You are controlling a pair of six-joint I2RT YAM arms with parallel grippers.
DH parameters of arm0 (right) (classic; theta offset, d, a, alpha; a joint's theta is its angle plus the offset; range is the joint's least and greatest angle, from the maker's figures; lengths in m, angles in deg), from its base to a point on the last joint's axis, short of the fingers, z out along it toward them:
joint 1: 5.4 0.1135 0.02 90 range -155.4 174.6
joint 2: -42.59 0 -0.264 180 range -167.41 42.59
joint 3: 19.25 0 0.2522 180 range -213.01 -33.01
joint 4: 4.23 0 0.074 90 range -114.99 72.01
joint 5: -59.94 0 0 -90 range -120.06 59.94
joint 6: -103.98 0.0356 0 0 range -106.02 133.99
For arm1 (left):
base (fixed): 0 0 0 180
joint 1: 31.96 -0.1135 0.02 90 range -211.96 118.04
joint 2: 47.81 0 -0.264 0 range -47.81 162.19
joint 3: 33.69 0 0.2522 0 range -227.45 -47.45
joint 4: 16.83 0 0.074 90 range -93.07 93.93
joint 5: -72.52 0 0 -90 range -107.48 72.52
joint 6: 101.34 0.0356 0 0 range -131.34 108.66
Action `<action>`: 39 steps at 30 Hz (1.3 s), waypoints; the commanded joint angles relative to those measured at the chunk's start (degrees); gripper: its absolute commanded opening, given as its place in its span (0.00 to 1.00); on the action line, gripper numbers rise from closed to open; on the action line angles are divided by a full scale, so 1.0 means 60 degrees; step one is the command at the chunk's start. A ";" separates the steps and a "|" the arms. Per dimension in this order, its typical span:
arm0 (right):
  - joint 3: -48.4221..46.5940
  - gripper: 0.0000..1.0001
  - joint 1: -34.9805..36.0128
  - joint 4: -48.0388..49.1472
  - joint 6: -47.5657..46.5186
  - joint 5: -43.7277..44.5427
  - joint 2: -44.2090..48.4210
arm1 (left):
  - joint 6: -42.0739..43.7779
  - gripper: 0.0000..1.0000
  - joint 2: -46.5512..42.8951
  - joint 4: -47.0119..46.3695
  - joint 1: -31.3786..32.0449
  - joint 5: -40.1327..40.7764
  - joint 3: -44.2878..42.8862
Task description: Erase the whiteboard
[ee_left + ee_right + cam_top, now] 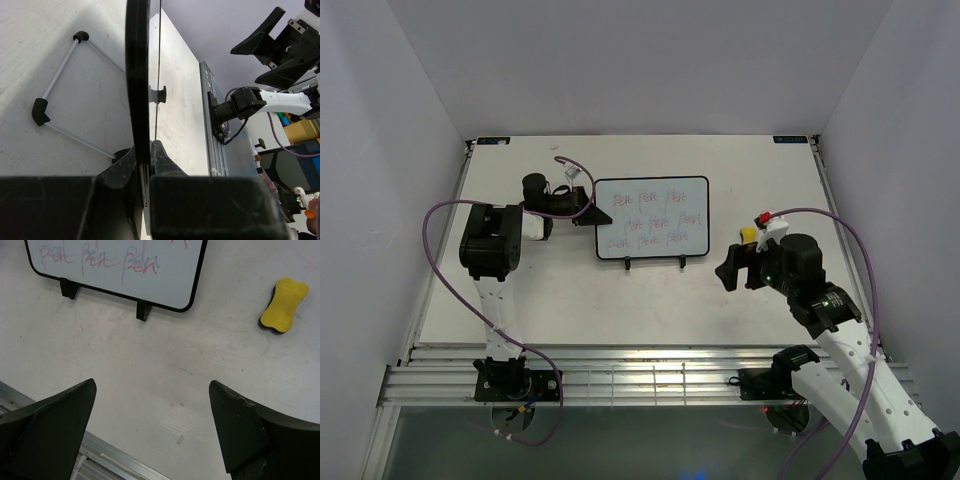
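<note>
My left gripper [586,212] is pinched tight on the thin black frame at the left edge of the small white rectangular whiteboard [652,217]. My right gripper [732,268] hangs to the right of the whiteboard's lower right corner, fingers spread wide around nothing.

I judge the main risk to be that narrow hold. With only 1 pinch on a slim rim, a wiping push on the face could swing the whiteboard about my fingertips, slide the frame out of them, or tip it back on its wire stand. The yellow bone-shaped foam eraser [748,236] lies flat to the right of the whiteboard, untouched. A skewed reach could nudge it away, or my open fingers could clip the whiteboard's right edge.

The whiteboard sits towards the far middle of the white table [620,310], on 2 black feet along its near edge. It has rounded corners and 3 rows of faint red handwriting, none of it wiped yet.
</note>
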 commanded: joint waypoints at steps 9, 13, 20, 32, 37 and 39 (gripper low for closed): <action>-0.0437 1.00 -0.0899 0.1509 0.0761 0.3228 -0.2141 | 0.0417 0.00 -0.0489 -0.0604 -0.0016 0.0308 0.0337; -0.1695 0.93 -0.2647 0.1320 0.0264 0.0535 -0.5078 | 0.0417 0.00 -0.0459 -0.0736 -0.0001 0.0352 0.0454; -0.4965 0.69 -0.2722 0.0089 -0.0631 0.1995 -0.9787 | 0.0446 0.00 -0.0591 -0.0839 -0.0016 0.0484 0.0557; -0.5816 0.57 -0.2312 0.0235 -0.0909 0.2479 -1.1241 | 0.0358 0.00 -0.0650 -0.0809 -0.0221 0.0542 0.0410; -0.5861 0.49 -0.2282 0.0191 -0.0909 0.2523 -1.1329 | 0.0358 0.00 -0.0650 -0.0780 -0.0221 0.0616 0.0440; -0.5774 0.45 -0.2268 0.0205 -0.0909 0.2523 -1.1329 | 0.0373 0.00 -0.0650 -0.0766 -0.0221 0.0616 0.0425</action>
